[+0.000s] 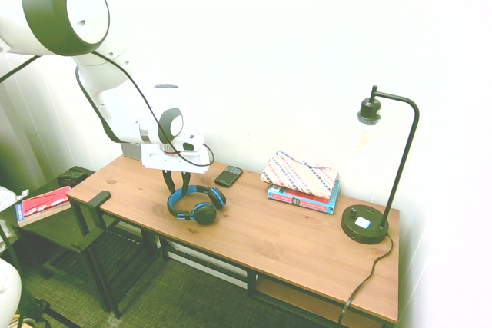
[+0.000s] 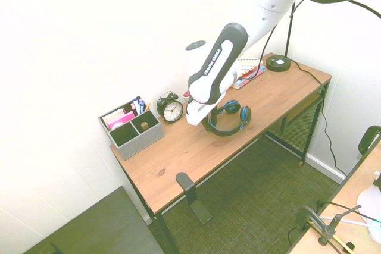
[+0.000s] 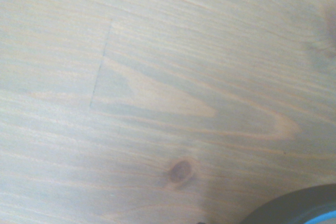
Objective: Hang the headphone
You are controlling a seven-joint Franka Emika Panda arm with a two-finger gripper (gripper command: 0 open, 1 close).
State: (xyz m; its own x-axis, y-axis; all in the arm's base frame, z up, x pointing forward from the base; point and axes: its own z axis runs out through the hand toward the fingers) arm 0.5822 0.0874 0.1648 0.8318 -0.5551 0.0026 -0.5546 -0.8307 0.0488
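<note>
While the headphone (image 1: 178,210) lay on the desk (image 1: 284,243), between the clock (image 2: 171,110) and the lamp (image 1: 365,224), the claw (image 1: 177,191) reached down at its blue band, fingers partly open, a gap showing between them; whether they touched the band, I couldn't tell.

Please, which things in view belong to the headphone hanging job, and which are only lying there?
For the job:
- blue-and-black headphone
- gripper, at the headband
- probably the black hook at the desk edge

Only lying there:
- alarm clock
- grey organizer
- phone
- books
- patterned pouch
- lamp
</note>
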